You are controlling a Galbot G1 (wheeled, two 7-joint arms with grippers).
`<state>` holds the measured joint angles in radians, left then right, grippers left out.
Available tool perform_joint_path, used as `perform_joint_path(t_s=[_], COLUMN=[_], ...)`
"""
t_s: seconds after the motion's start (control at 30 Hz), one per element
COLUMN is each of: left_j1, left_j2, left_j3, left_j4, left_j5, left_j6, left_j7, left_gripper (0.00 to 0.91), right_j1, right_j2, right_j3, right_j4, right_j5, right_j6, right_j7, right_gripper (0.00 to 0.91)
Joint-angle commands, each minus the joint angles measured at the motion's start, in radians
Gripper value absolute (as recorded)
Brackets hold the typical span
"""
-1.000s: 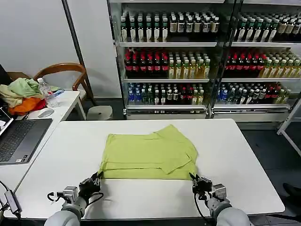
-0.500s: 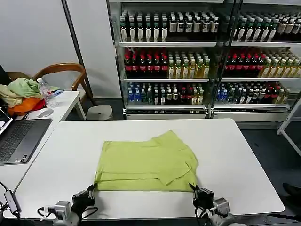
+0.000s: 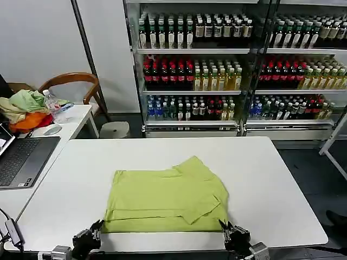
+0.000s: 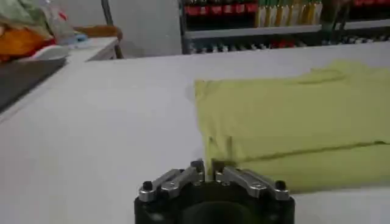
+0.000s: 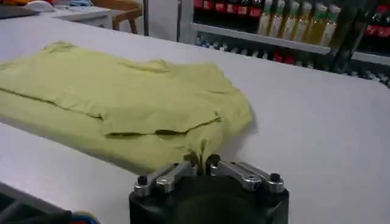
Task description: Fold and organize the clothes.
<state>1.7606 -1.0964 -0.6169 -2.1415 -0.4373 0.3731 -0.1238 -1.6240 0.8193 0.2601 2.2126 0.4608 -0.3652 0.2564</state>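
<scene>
One lime shirt [image 3: 168, 197] lies mid-table, folded into a wide rectangle with a sleeve flap doubled across its right half. Its near hem sits close to the near table edge. No white patch shows on the upper face.

Both near corners are being released. Left gripper [image 4: 207, 172] lets go of the near left corner; in the left wrist view a small ridge of cloth rises between the opening fingers. Right gripper [image 5: 204, 165] lets go of the near right corner the same way, cloth bunched up between its tips. In the head view both grippers sit at the near table edge, left [image 3: 91, 234] and right [image 3: 230, 234], each touching the hem.

Step in hand, as I judge it: letting go of the near hem after dragging the shirt nearer. Folding looks partly done, sides in, no final halving yet.

Next move likely calls for moving both open grippers up over the shirt to take a new hold. Keep the arms in step or the next fold skews. The sleeve flap on the right may slip loose.

Table [image 3: 276, 179] is white. To the far left a side desk holds a laptop [image 3: 21, 160], a bottle [image 3: 51, 103] and a heap [image 3: 24, 111] of green and orange cloth. Drink fridges [image 3: 233, 65] stand behind.
</scene>
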Motion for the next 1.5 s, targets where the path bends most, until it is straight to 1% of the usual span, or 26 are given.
perform_joint_path(t_s=[0.03, 0.1, 0.2, 0.27, 0.33, 0.37, 0.4, 0.47, 0.5, 0.53, 0.57, 0.63, 0.67, 0.73, 0.8, 0.83, 0.87, 0.93, 0.97, 1.1, 1.2, 1.33, 1.5], left_j1=[0.032, 0.03, 0.022, 0.001, -0.056, -0.093, -0.132, -0.178, -0.228, -0.243, -0.288, -0.34, -0.362, -0.399, -0.439, -0.454, -0.475, -0.514, -0.538, -0.611, -0.66, -0.761, -0.837], left_j2=[0.022, 0.036, 0.058, 0.067, 0.076, 0.079, 0.089, 0.104, 0.124, 0.131, 0.149, 0.173, 0.185, 0.203, 0.224, 0.233, 0.241, 0.249, 0.251, 0.245, 0.24, 0.24, 0.233], left_j3=[-0.053, -0.083, -0.103, -0.106, -0.093, -0.08, -0.051, -0.015, 0.008, 0.015, 0.031, 0.054, 0.067, 0.091, 0.125, 0.137, 0.149, 0.17, 0.185, 0.247, 0.289, 0.357, 0.416], left_j4=[-0.059, -0.072, -0.065, -0.063, -0.041, -0.02, 0.004, 0.035, 0.065, 0.079, 0.107, 0.157, 0.176, 0.21, 0.246, 0.262, 0.278, 0.312, 0.33, 0.407, 0.457, 0.543, 0.615], left_j5=[-0.001, -0.021, -0.036, -0.06, -0.078, -0.086, -0.09, -0.095, -0.11, -0.125, -0.147, -0.16, -0.165, -0.17, -0.173, -0.181, -0.199, -0.223, -0.23, -0.239, -0.24, -0.241, -0.244], left_j6=[-0.004, 0.029, 0.022, 0.017, 0.006, 0.001, -0.005, -0.009, -0.007, -0.002, 0.006, 0.002, -0.001, -0.01, -0.025, -0.031, -0.039, -0.044, -0.047, -0.048, -0.046, -0.042, -0.044], left_j7=[0.001, 0.013, 0.023, 0.027, 0.043, 0.049, 0.056, 0.074, 0.081, 0.087, 0.092, 0.104, 0.109, 0.119, 0.132, 0.136, 0.142, 0.148, 0.152, 0.154, 0.154, 0.157, 0.166], left_gripper=[0.907, 0.907, 0.907, 0.907, 0.907, 0.907, 0.907, 0.907, 0.907, 0.907, 0.907, 0.907, 0.907, 0.907, 0.907, 0.907, 0.907, 0.907, 0.907, 0.907, 0.907, 0.907, 0.907], right_j1=[-0.051, -0.066, -0.057, -0.017, 0.078, 0.121, 0.242, 0.346, 0.458, 0.505, 0.572, 0.742, 0.782, 0.853, 0.946, 0.974, 1.03, 1.089, 1.126, 1.194, 1.219, 1.234, 1.231], right_j2=[-0.024, -0.047, -0.065, -0.067, -0.054, -0.047, -0.036, -0.027, -0.017, -0.011, -0.001, 0.037, 0.047, 0.074, 0.12, 0.134, 0.161, 0.197, 0.219, 0.28, 0.311, 0.357, 0.385], right_j3=[0.059, 0.1, 0.145, 0.158, 0.135, 0.111, 0.062, 0.014, -0.044, -0.057, -0.106, -0.203, -0.229, -0.279, -0.346, -0.358, -0.382, -0.405, -0.42, -0.455, -0.47, -0.474, -0.475], right_j4=[0.07, 0.102, 0.13, 0.129, 0.091, 0.074, 0.023, -0.031, -0.106, -0.141, -0.176, -0.319, -0.337, -0.419, -0.53, -0.551, -0.597, -0.664, -0.72, -0.828, -0.865, -0.925, -0.976], right_j5=[0.021, 0.039, 0.066, 0.1, 0.127, 0.127, 0.135, 0.156, 0.181, 0.193, 0.209, 0.252, 0.256, 0.275, 0.287, 0.287, 0.286, 0.281, 0.28, 0.281, 0.285, 0.326, 0.321], right_j6=[-0.032, -0.053, -0.058, -0.048, -0.038, -0.038, -0.039, -0.054, -0.073, -0.077, -0.081, -0.078, -0.078, -0.078, -0.08, -0.08, -0.081, -0.086, -0.082, -0.088, -0.104, -0.119, -0.111], right_j7=[-0.018, -0.042, -0.046, -0.04, -0.038, -0.037, -0.033, -0.024, -0.017, -0.016, -0.013, 0.008, 0.008, 0.012, 0.008, 0.008, -0.002, -0.016, -0.024, -0.041, -0.047, -0.031, -0.03], right_gripper=[0.907, 0.907, 0.907, 0.907, 0.907, 0.907, 0.907, 0.907, 0.907, 0.907, 0.907, 0.907, 0.907, 0.907, 0.907, 0.907, 0.907, 0.907, 0.907, 0.907, 0.907, 0.907, 0.907])
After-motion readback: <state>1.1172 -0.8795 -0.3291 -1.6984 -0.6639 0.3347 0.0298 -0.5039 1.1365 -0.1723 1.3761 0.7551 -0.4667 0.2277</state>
